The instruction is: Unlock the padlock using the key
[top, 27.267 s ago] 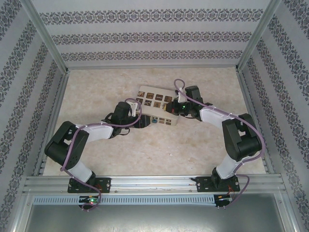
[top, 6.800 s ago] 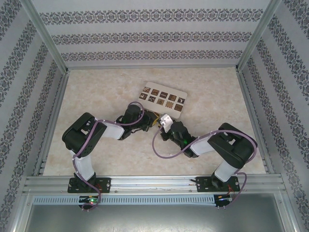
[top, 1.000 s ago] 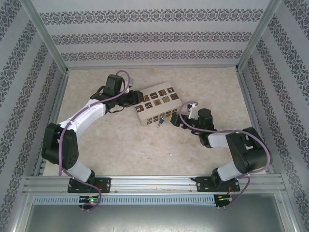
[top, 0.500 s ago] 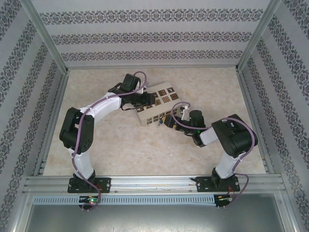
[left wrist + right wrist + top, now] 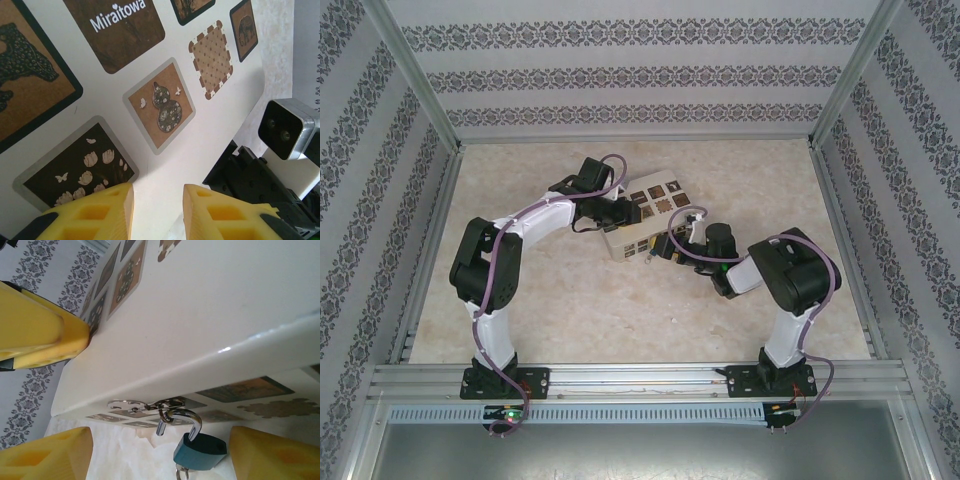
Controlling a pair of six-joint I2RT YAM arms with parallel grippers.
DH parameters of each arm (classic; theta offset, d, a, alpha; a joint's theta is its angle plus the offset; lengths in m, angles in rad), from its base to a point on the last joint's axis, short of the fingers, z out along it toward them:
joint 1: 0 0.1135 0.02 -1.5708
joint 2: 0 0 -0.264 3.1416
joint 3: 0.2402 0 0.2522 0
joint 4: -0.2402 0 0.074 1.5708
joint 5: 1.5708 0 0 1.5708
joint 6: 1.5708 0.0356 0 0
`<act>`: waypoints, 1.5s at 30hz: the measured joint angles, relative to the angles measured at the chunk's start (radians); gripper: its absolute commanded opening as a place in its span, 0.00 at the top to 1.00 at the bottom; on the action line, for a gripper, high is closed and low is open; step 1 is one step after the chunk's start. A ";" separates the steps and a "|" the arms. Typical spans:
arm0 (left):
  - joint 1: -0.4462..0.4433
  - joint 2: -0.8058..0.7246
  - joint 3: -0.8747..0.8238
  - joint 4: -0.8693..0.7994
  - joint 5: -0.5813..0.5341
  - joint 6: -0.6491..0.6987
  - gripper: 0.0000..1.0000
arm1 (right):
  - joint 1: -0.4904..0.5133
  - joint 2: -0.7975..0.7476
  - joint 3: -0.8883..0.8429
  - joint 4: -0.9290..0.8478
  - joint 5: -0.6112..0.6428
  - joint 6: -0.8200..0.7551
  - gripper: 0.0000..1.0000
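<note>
The teal padlock hangs from a metal hasp on the front of the cream box. Its silvery shackle is swung open, one end free, still hooked in the hasp ring. A small silvery ring dangles under the body at the frame's bottom edge; the key itself is cut off there. My right gripper is open, its fingers either side of the padlock and not touching it. My left gripper is part shut over the box's patterned top. From above, both grippers, left and right, meet at the box.
The box lies slantwise in the middle of the marble-patterned table. Patterned walls and an aluminium frame enclose the table. The right arm's wrist camera sits close beside the left fingers.
The left arm has swung from the box's left end onto its top. The right gripper has moved in toward the box's front, up to the hanging padlock.
</note>
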 measured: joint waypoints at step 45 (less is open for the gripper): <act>-0.011 0.000 0.000 0.000 0.003 0.000 0.70 | -0.010 0.136 0.032 0.198 -0.111 0.029 0.53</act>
